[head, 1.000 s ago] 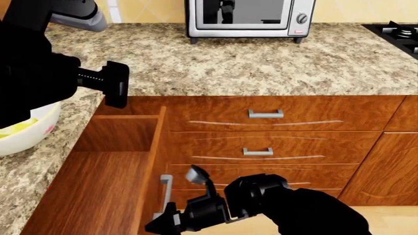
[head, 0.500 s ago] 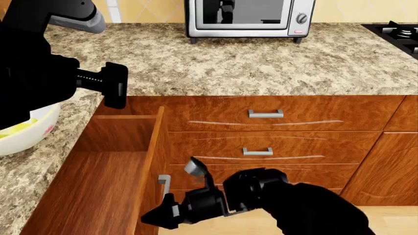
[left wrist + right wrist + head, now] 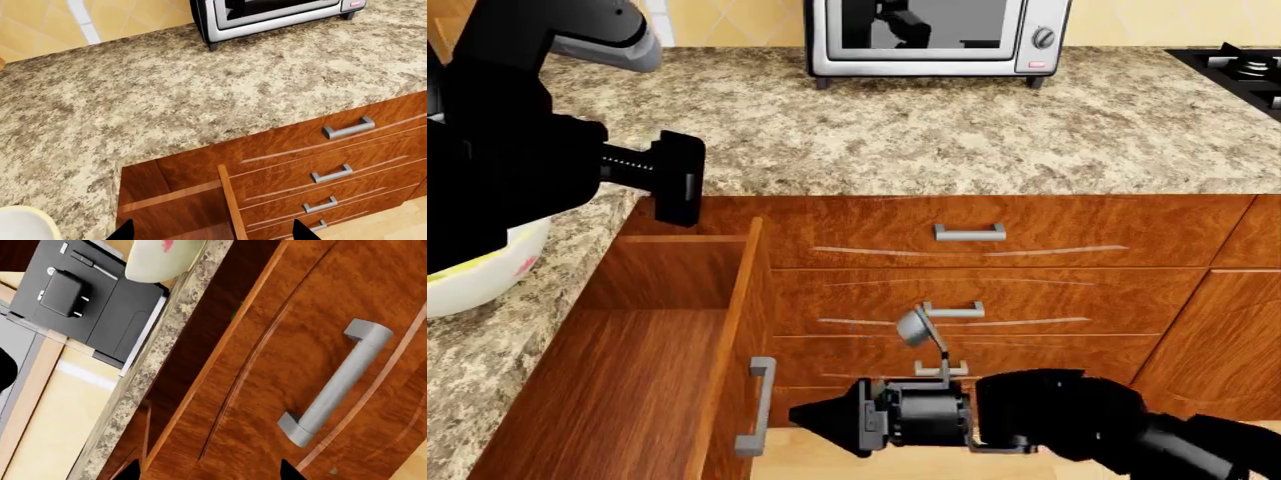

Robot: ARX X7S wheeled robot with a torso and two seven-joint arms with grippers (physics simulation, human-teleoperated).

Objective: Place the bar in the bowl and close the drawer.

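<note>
Low down, the right hand [image 3: 807, 415] points at the drawer [image 3: 627, 370] handle [image 3: 755, 405].

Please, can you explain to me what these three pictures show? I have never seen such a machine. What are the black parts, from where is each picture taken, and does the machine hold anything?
This is a simulated kitchen with a two-armed robot. The black shapes are its arms.

The head view looks down from the robot's head. The other two pictures come from small cameras near each arm's end.

The left gripper hangs by the speckled counter, to the right of the bowl, which stands at the counter's edge. The arm hides most of the bowl, so I cannot tell whether the bar is inside.

The right gripper is low, its jaws pointing at the silver handle of the open drawer. It does not touch the handle yet. Neither gripper appears to hold anything.

Behind stands a toaster oven.
</note>
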